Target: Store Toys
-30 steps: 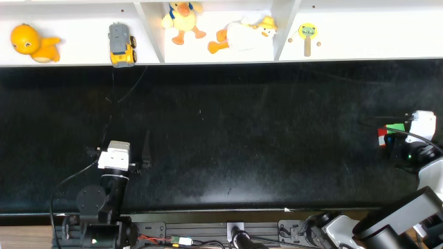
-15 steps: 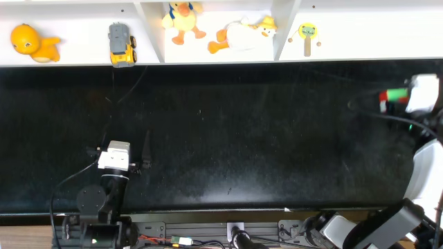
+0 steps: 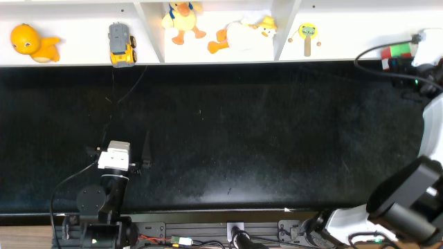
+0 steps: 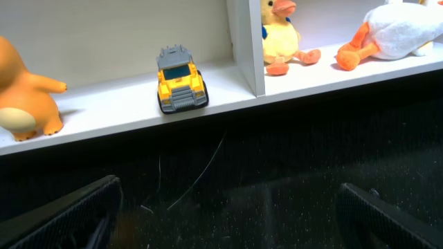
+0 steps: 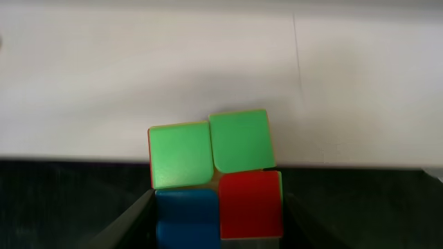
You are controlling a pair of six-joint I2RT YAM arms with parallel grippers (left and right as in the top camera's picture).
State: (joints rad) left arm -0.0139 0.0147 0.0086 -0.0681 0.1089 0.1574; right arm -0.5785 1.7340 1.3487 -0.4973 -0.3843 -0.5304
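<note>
White is the colour of the long shelf (image 3: 76, 34) at the far side of my black table (image 3: 242, 138), and most of the toys sit in it already. In the left part I see an orange dinosaur (image 3: 31, 41) and a yellow truck (image 3: 122, 45), a little apart from each other. In the middle part a yellow duck (image 3: 183, 21) sits next to a white duck (image 3: 242, 33) that lies on its side. In the right part there is a small yellow toy (image 3: 307, 36). So I think five toys are put away.

The last one is the cube (image 5: 211, 173), with green, red and blue squares. My right claw (image 5: 218, 200) has it pinched between both fingers, which press on its two sides. From above, the cube is at the front edge of the right part of the shelf, well away from the small yellow toy. I cannot tell if it touches the shelf floor or hangs just over it.

My left claw (image 4: 230, 185) is wide open with nothing in it, well above the table on the left side, facing the truck from far back.

I see no other toy on the table, so I think the job is almost done. What is left is to set the cube down inside and let go.
</note>
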